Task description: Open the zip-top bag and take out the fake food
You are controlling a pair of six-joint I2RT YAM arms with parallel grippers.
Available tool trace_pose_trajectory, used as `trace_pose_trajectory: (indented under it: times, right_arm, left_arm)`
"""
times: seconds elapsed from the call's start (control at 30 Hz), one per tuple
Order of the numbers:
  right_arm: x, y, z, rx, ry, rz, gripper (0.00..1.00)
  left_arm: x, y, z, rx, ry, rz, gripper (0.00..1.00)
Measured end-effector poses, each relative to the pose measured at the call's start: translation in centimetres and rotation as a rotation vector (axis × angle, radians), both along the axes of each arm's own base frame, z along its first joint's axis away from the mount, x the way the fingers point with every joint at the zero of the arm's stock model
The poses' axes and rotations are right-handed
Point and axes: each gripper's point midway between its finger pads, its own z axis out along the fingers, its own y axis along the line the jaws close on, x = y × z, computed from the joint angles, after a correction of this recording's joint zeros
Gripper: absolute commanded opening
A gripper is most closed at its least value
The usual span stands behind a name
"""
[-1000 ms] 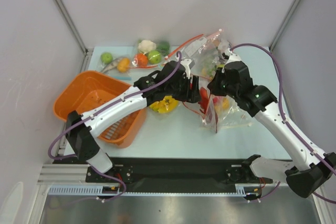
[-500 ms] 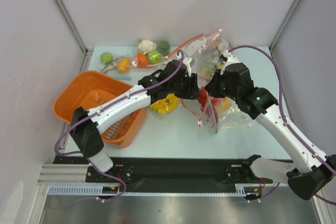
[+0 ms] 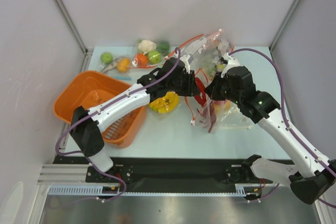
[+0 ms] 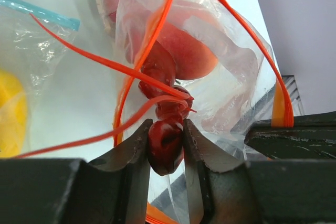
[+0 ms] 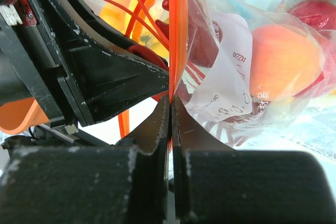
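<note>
From above, an orange basket [image 3: 68,95] sits at the left of the table [image 3: 157,135]. Behind it a green fruit [image 3: 107,57] and a cauliflower [image 3: 147,44] lie along the back edge. The left arm [image 3: 126,100] reaches over a yellow banana bunch [image 3: 164,103] toward the middle. There it meets the right arm [image 3: 273,119] over the zip-top bag [image 3: 210,51], a crumpled clear heap right of centre. At this height the fingers of both arms are too small and crowded to read.

The left wrist camera settles its side. The left gripper [image 4: 165,129] is closed most of the way, its two fingers pinching the glossy end of the dark-red lobster [image 4: 157,69]. The lobster's body runs up into the bag's mouth, ringed by the orange-red zip strip [image 4: 152,30]. I cannot tell whether plastic film lies between the fingers and the lobster. A peach-orange fruit [image 4: 191,51] rests inside the bag just behind the lobster. The blue zip [image 4: 42,13] of the banana bag shows at the far left.

The right wrist camera shows the right gripper [image 5: 171,103] with its jaws pressed fully together on the zip strip, which rises taut above the fingertips. The black body of the left gripper fills the left of that view. To the right the same peach-orange fruit and a red apple [image 5: 315,11] lie inside the bag.
</note>
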Motion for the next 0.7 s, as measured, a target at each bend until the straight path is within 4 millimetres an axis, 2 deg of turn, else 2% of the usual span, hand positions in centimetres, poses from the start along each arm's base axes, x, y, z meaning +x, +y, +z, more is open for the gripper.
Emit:
trace_pose_trajectory:
  times: [0.17, 0.4, 0.53, 0.57, 0.63, 0.67, 0.7]
  right_arm:
    - [0.0, 0.0, 0.0, -0.003, -0.001, 0.002, 0.00]
    - [0.4, 0.2, -0.3, -0.011, -0.002, 0.005, 0.00]
    - [1.3, -0.4, -0.3, 0.014, 0.004, -0.005, 0.01]
    - [1.7, -0.9, -0.3, 0.026, 0.005, -0.015, 0.03]
    - [2.5, -1.8, -0.4, 0.049, 0.015, -0.033, 0.16]
    - [2.9, -2.3, -0.6, 0.060, 0.023, -0.040, 0.30]
    - [3.2, -2.6, -0.6, 0.071, 0.029, -0.045, 0.35]
  left_arm:
    - [0.2, -0.3, 0.0, -0.041, 0.019, 0.000, 0.00]
    - [0.6, 0.0, -0.4, -0.095, 0.047, 0.009, 0.00]
    - [0.8, 0.5, -0.7, -0.121, 0.068, 0.011, 0.00]
    - [0.9, 0.7, -0.7, -0.126, 0.071, 0.011, 0.00]
    - [1.0, 0.8, -0.8, -0.139, 0.076, 0.006, 0.00]
    - [1.0, 0.8, -0.8, -0.144, 0.076, 0.004, 0.00]
    - [1.0, 0.8, -0.8, -0.150, 0.076, 0.000, 0.00]
